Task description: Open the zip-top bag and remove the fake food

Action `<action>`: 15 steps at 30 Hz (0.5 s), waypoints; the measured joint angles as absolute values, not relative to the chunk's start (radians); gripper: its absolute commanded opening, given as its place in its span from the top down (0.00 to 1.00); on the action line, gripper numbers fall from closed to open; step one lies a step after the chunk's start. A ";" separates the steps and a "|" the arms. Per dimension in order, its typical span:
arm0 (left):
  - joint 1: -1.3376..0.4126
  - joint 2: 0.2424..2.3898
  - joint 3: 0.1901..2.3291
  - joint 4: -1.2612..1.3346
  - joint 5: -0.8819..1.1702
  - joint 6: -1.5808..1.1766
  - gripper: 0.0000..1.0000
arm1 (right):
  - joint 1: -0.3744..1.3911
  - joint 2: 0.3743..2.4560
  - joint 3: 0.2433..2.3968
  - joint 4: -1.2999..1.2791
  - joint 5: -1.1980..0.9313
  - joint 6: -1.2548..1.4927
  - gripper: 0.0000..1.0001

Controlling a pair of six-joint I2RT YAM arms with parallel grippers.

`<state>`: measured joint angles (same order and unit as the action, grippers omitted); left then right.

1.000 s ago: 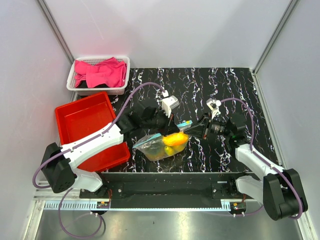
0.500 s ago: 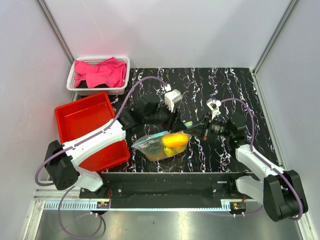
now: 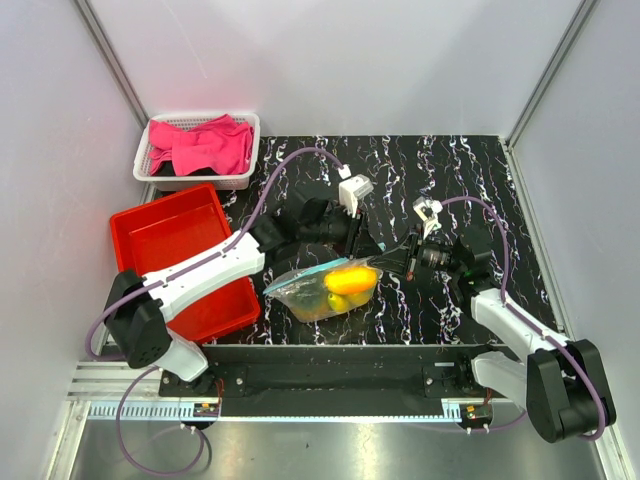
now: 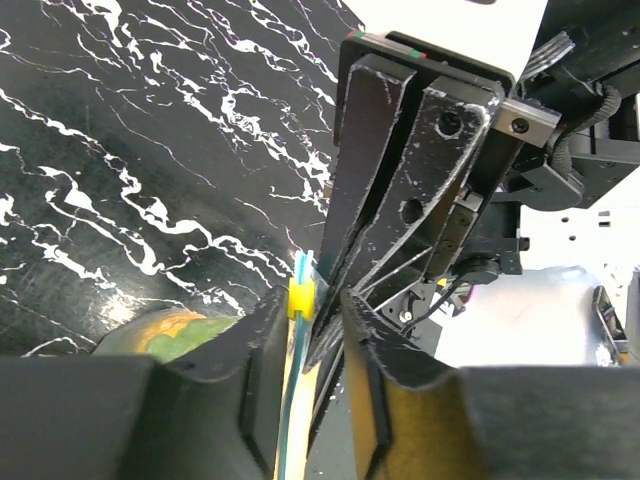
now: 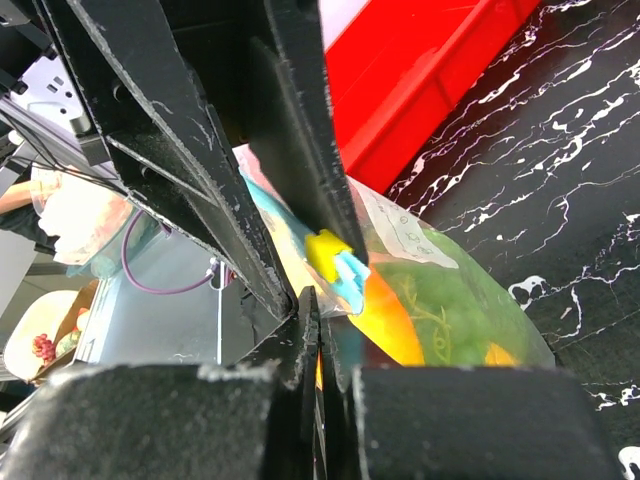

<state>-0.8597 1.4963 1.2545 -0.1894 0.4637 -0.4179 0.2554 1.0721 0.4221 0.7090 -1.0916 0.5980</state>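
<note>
**Top external.** Zip-top bag (image 3: 305, 295), clear, with fake food (image 3: 350, 278) inside, lies just below the tips of the left gripper (image 3: 372, 250) and right gripper (image 3: 388, 263), which meet at its zip end. Red bin (image 3: 165, 240) sits well to the left of the left jaws.

**Left wrist.** Left jaws stand slightly apart. The light blue zip strip (image 4: 293, 400) runs through the gap, with the yellow slider (image 4: 300, 298) at the tips. The right gripper's fingers are just beyond.

**Right wrist.** Right jaws are pressed together on the bag's edge. The slider (image 5: 325, 252) is just ahead of the tips, and green and orange pieces lie to the right.
</note>
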 measured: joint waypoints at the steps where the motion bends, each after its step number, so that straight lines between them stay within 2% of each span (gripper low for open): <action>1: -0.860 1.496 1.254 -0.189 0.465 -0.421 0.82 | 0.255 1.074 0.422 0.709 -1.091 0.598 1.00; 3: -0.859 1.496 1.254 -0.185 0.469 -0.426 0.93 | 0.255 1.077 0.422 0.710 -1.090 0.597 1.00; 6: -0.859 1.496 1.254 -0.186 0.474 -0.427 1.00 | 0.255 1.081 0.422 0.709 -1.089 0.597 1.00; 15: -0.844 1.472 1.218 -0.164 0.470 -0.424 1.00 | 0.258 1.031 0.416 0.664 -1.048 0.566 1.00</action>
<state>-0.8436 1.4723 1.2182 -0.1638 0.4698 -0.4244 0.2581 1.0313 0.4164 0.6643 -1.0481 0.5659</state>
